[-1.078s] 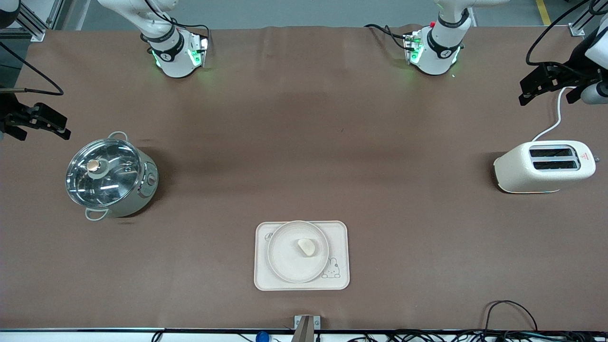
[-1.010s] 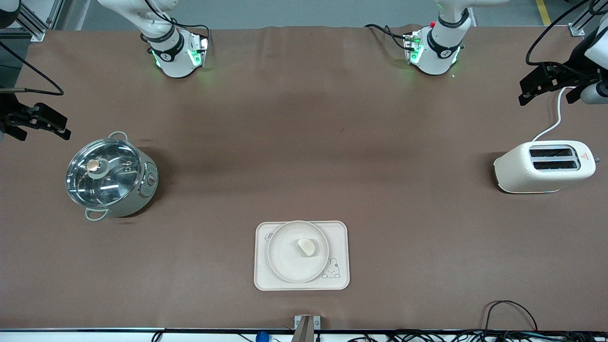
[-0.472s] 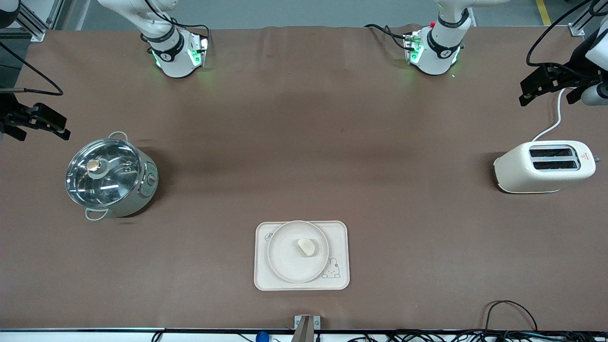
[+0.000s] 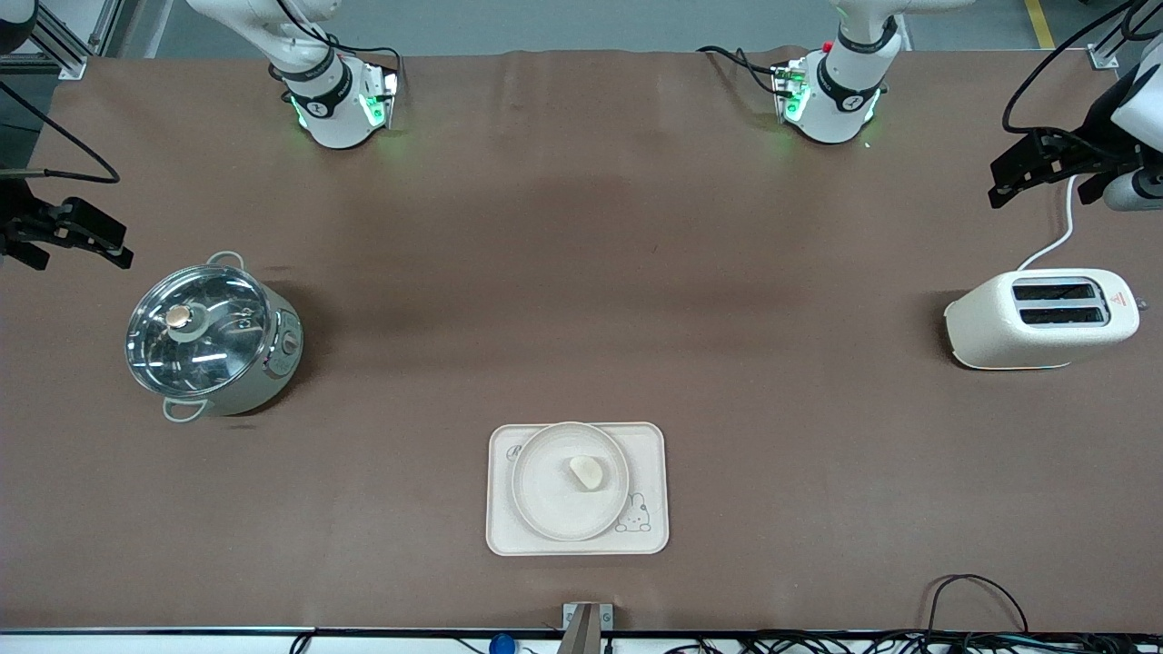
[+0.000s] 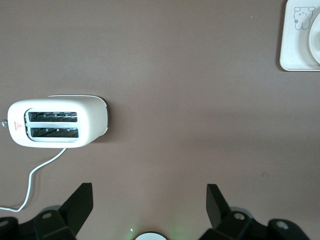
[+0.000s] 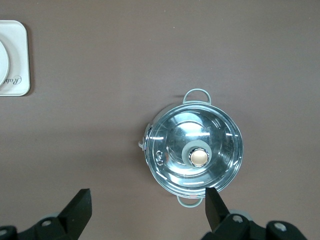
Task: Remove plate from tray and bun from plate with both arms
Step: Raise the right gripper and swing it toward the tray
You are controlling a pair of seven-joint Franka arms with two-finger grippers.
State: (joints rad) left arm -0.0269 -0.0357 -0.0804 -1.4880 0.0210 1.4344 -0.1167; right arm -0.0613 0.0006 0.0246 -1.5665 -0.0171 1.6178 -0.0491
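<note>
Left end effector (image 4: 1031, 168), fingers apart, hangs above the toaster (image 4: 1041, 318); right end effector (image 4: 77, 238), also apart, above the pot (image 4: 211, 339); bun (image 4: 587, 472) on plate (image 4: 545, 509), well apart from both.

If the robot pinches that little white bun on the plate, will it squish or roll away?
The bun looks like soft, smooth dough, so it would probably squish under a firm pinch. Its rounded oval shape might let it wobble or slide on the smooth plate, though the raised rim should likely stop it.
</note>
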